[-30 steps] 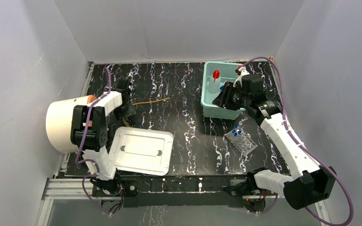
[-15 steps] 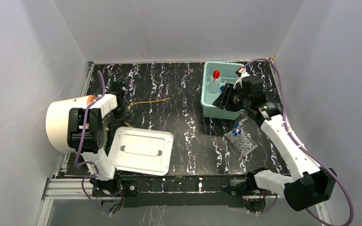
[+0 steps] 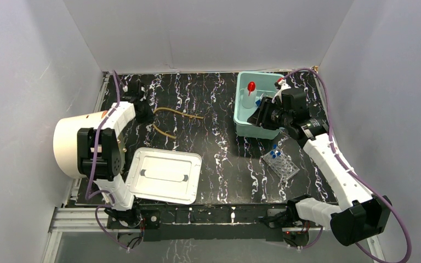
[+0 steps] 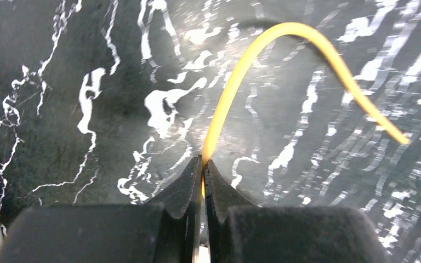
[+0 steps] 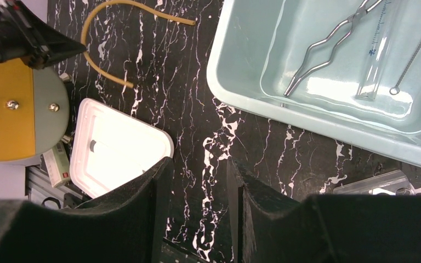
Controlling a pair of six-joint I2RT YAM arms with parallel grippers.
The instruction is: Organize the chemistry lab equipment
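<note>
Tubing (image 4: 288,26), thin and amber, was clamped between the tips of the left pincer (image 4: 203,161), whose jaws were pressed together on it. In the left wrist view it rose from the grip, arched to the right and ended free above the black marbled table (image 3: 214,148). Seen from above, the left pincer sat at the far left of the table. The tubing ran from it in two strands, one reaching right toward the bin (image 3: 240,125) and the other coming near toward the white lid (image 3: 164,175). Both ends stopped well short of those things. The cream cylinder (image 3: 68,145) stood just left of that arm.

The right pincer (image 5: 197,164) had its jaws apart with nothing between them. It hung over the bin's front edge, well apart from the tubing. Inside the bin stood the bottle (image 3: 250,93) with its red cap, and the metal tool (image 5: 329,41) lay on the bin's floor. The rack (image 3: 281,167) rested on the table near the bin's front, under the right arm, with blue-capped tubes (image 3: 274,153) standing in it.
</note>
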